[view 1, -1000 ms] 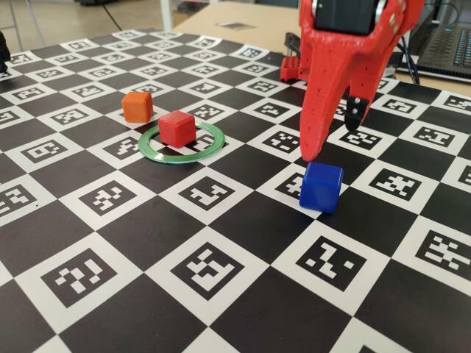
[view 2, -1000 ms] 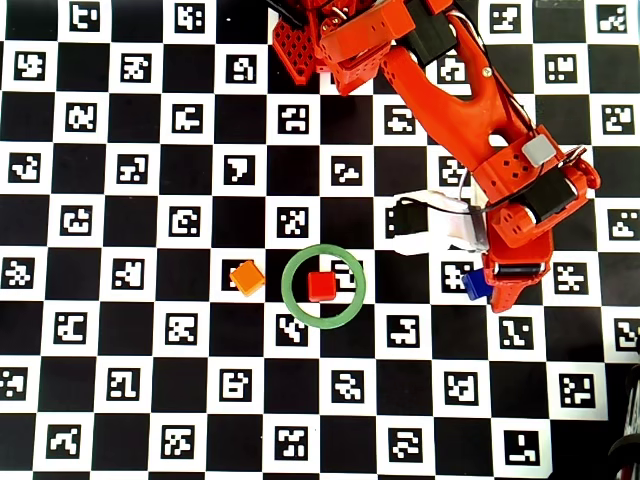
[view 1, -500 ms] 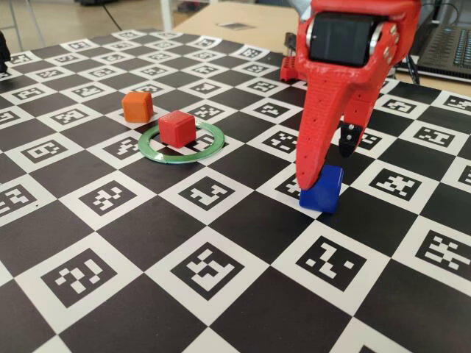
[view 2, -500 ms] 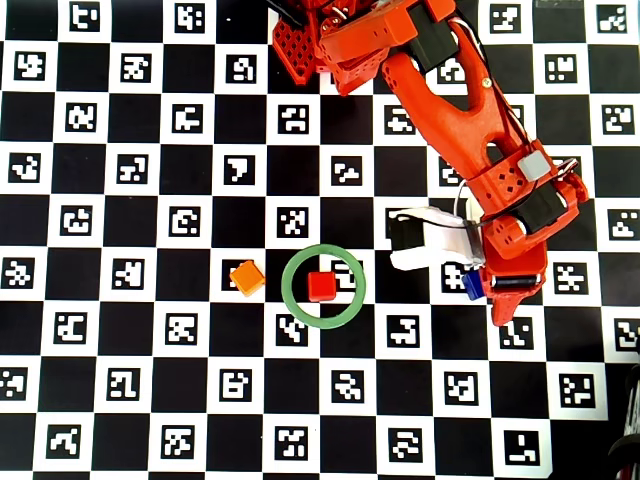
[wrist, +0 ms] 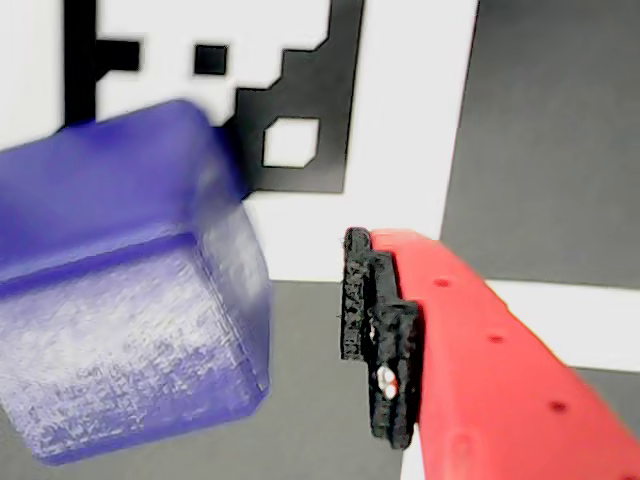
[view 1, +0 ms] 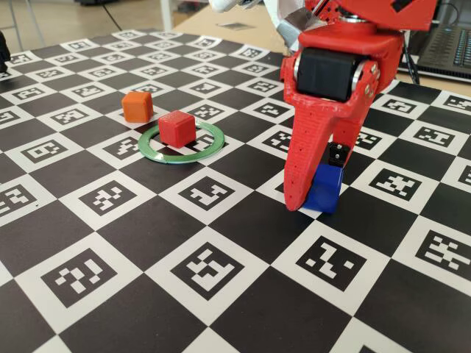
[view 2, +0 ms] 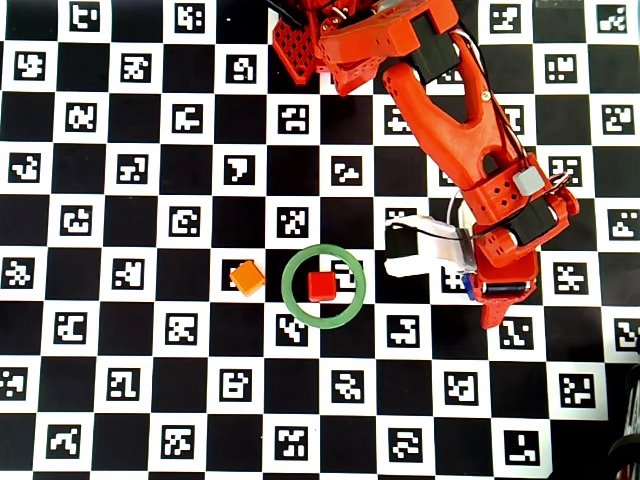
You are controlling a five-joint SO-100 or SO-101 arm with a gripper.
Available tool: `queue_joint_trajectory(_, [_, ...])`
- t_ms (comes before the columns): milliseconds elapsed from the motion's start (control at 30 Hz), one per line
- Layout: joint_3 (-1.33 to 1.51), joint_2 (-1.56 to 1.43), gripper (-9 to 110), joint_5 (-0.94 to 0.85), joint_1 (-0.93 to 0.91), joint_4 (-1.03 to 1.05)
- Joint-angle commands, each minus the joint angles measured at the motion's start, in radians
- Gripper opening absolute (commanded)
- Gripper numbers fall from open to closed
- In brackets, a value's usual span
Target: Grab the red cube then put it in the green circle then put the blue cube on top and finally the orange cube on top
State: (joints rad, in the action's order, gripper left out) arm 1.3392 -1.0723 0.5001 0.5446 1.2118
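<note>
The red cube (view 1: pixel 176 128) sits inside the green circle (view 1: pixel 153 152), about in its middle; both also show in the overhead view, the cube (view 2: pixel 321 286) and the ring (view 2: pixel 290 290). The orange cube (view 1: pixel 137 106) stands just outside the ring, on its left in the fixed view. The blue cube (view 1: pixel 324 187) is on the board at the right, between my gripper's jaws (view 1: pixel 318 184). In the wrist view the blue cube (wrist: pixel 130 300) looks blurred and tilted. A gap separates it from the black pad (wrist: pixel 380 340) of the red finger (wrist: pixel 490 370). The other finger is out of view.
A checkerboard of black squares and white marker tiles (view 1: pixel 206 272) covers the table. The red arm (view 2: pixel 470 130) reaches in from the top of the overhead view. A white cable piece (view 2: pixel 420 250) hangs beside the wrist. A laptop (view 1: pixel 449 51) stands beyond the board's far right edge.
</note>
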Motion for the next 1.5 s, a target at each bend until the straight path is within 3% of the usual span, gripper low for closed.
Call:
queue_joint_trajectory(0, [-0.009, -0.029, 39, -0.011, -0.003, -0.017])
queue_joint_trajectory(767, [-0.011, -0.026, 38, -0.061, 0.000, -0.035])
queue_joint_trajectory(1467, [-0.021, -0.025, 37, -0.241, -0.009, -0.037])
